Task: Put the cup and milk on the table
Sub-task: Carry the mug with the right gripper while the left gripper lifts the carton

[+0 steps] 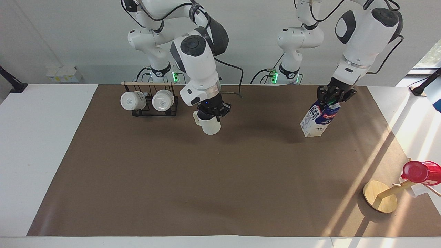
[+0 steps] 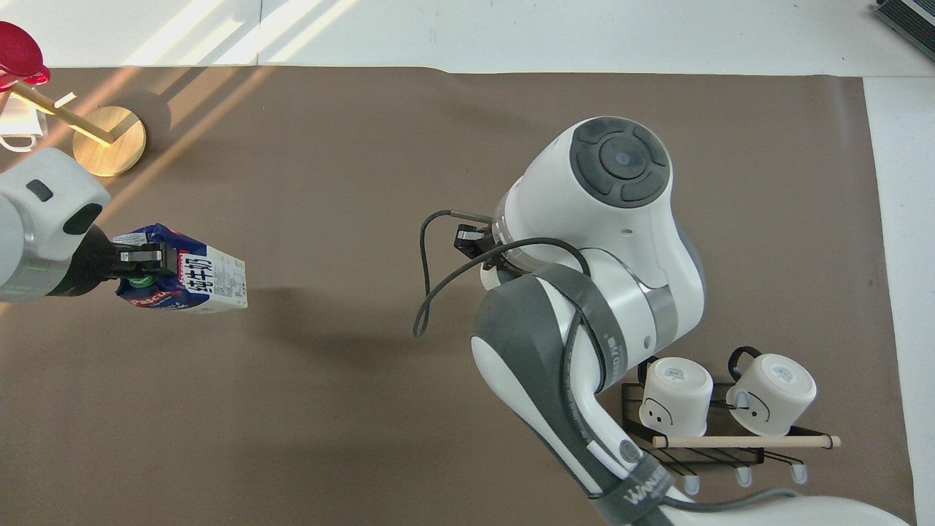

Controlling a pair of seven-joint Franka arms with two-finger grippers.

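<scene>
Table (image 1: 220, 193) with brown mat is sitting under both loads. Left gripper (image 1: 332, 97) is clamping shut on the milk (image 1: 319, 119) by its top, carton hanging tilted over the left arm's end. Right gripper (image 1: 213, 112) is pinching the cup (image 1: 208, 124) rim over the mat beside the mug rack (image 1: 150, 100). Best: level the carton, lower both straight down, release only once seated. Overhead, the arm is hiding the cup; air gap unclear.

Cream cup (image 1: 210, 126) upright, held above brown-matted table (image 1: 220, 179), blue-white milk (image 1: 318, 119) carton tilted, held aloft
</scene>
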